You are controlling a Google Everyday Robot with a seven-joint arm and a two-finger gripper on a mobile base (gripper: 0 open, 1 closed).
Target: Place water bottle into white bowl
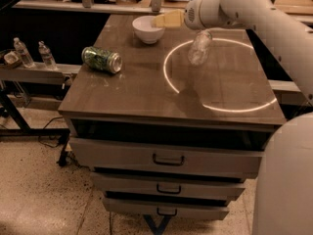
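The water bottle (199, 47), clear and ribbed, is tilted with its upper end at the top right, over the tabletop to the right of the white bowl (148, 29). It is under my arm's wrist, and I cannot tell whether it rests on the table or is in the air. The bowl stands upright at the back of the table and looks empty. My gripper (165, 20), pale yellow, points left at the bowl's right rim, a little above it. The bottle is right of and below the gripper, not between its tips.
A green patterned can (101, 59) lies on its side at the table's left. A bright light ring (220, 72) is on the wooden tabletop (146, 92), above a stack of drawers. Two tiny bottles (34, 53) stand on a side shelf at left.
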